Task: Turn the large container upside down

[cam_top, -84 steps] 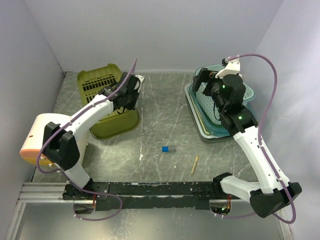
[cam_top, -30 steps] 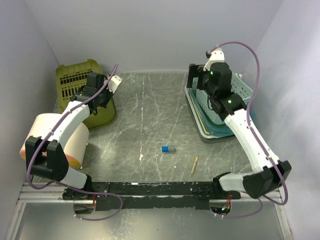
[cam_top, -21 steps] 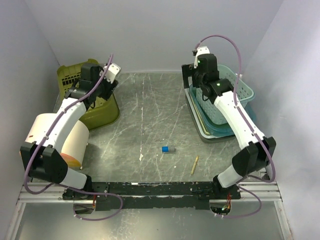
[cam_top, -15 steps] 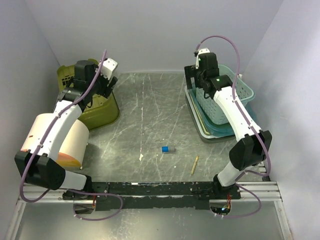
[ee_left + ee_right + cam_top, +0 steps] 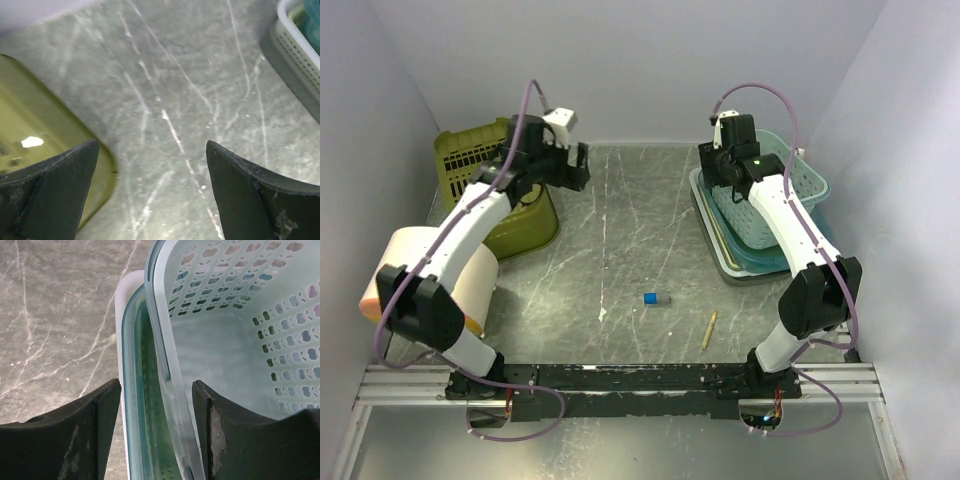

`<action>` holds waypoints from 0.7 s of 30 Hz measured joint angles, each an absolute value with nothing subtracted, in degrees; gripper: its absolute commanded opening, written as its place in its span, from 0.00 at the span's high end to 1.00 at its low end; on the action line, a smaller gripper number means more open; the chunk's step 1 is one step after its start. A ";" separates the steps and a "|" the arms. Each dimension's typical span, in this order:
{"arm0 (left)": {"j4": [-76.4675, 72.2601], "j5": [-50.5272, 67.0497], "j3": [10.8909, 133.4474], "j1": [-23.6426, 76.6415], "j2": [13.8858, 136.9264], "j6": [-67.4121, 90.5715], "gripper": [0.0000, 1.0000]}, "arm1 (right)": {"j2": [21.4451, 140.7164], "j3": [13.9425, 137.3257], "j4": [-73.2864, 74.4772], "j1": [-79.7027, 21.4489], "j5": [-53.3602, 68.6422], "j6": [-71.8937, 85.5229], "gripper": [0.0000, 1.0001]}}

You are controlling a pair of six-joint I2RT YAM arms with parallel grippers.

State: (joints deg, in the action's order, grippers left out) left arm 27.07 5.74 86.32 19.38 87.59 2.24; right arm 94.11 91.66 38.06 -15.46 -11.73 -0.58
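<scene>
The large olive-green container point(image 5: 505, 215) lies at the back left with its smooth base facing up and right and a slotted wall toward the back wall. Its rounded base corner point(image 5: 30, 135) fills the left of the left wrist view. My left gripper point(image 5: 575, 165) hovers just right of it, open and empty point(image 5: 151, 150), with bare table between the fingers. My right gripper point(image 5: 720, 165) straddles the left rim of a teal perforated basket point(image 5: 775, 190). Its jaws point(image 5: 156, 385) stand partly narrowed, with a gap on each side of the rim point(image 5: 165, 355).
The teal basket sits in stacked shallow trays point(image 5: 720, 250), whose white rim point(image 5: 122, 305) also lies between my right fingers. A small blue block point(image 5: 655, 298) and a wooden stick point(image 5: 710, 328) lie mid-table. A big cream roll point(image 5: 430, 275) stands front left.
My left gripper let go of the olive container, opened wide and swung right, away from it. My right gripper came down over the teal basket's rim and its jaws narrowed.
</scene>
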 measured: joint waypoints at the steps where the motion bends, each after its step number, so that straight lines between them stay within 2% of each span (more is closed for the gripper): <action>1: 27.11 5.87 85.84 20.75 88.90 3.79 0.00 | 94.11 91.48 38.06 -15.44 -11.55 -0.62 0.47; 6: 28.25 5.85 87.48 25.52 98.35 8.78 0.00 | 93.65 90.78 37.93 -15.42 -11.53 -0.91 0.58; 9: 29.19 5.39 87.24 26.15 102.30 10.13 0.00 | 93.25 90.50 37.98 -15.44 -11.53 -1.02 0.67; 13: 30.15 3.64 85.69 26.02 103.94 11.20 0.00 | 92.86 90.39 38.02 -15.44 -11.46 -1.17 0.89; 21: 33.76 -0.38 84.73 24.69 103.88 12.38 0.00 | 90.35 90.30 39.18 -15.79 -12.91 -0.80 0.98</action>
State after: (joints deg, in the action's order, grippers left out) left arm 33.76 -0.38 84.73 24.69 103.88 12.38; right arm 90.35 90.30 39.18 -15.79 -12.91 -0.80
